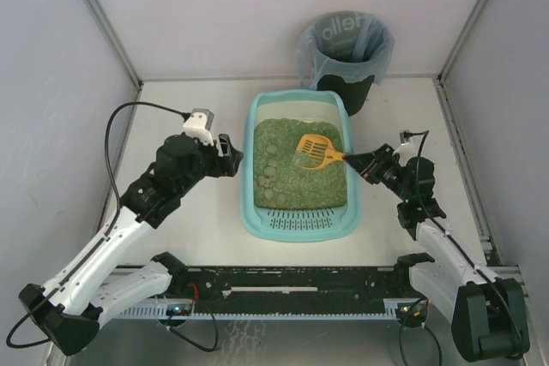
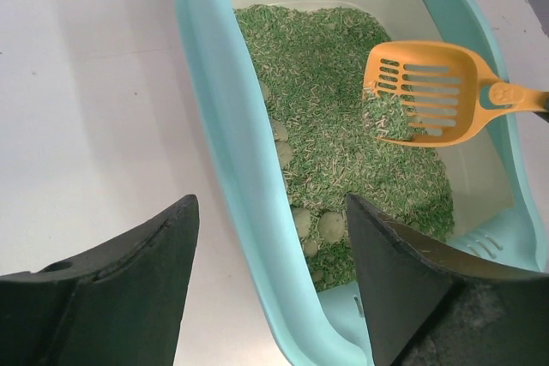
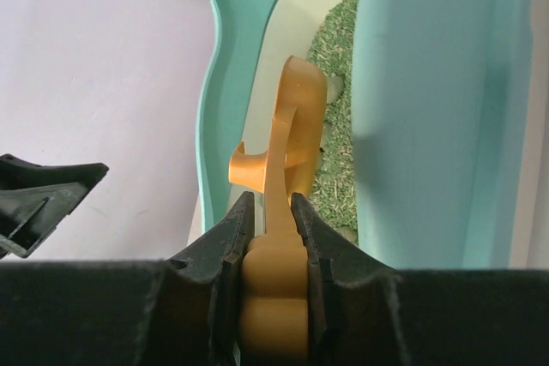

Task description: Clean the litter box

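Your right gripper [image 3: 270,203] fills the bottom of its wrist view, its jaws pinched on the orange scoop [image 1: 319,152]'s handle. The handle's end is buried between the pads, and from there you see the scoop only edge-on. From above, the handle points right and the slotted head lies left, over the green litter [image 1: 296,186] with some litter in it; you cannot tell whether the head touches the bed. Your left gripper [image 2: 270,212] is spread wide and empty, just beside the litter box [image 1: 250,203]'s left wall, and its dark fingers [image 2: 129,289] cut off the box's near end. The litter box sits mid-table, long axis near to far, grille ledge [image 1: 300,222] at the near end. Round clumps [image 1: 268,179] lie near the left wall. A black bin [image 1: 347,53] stands past the far right corner.
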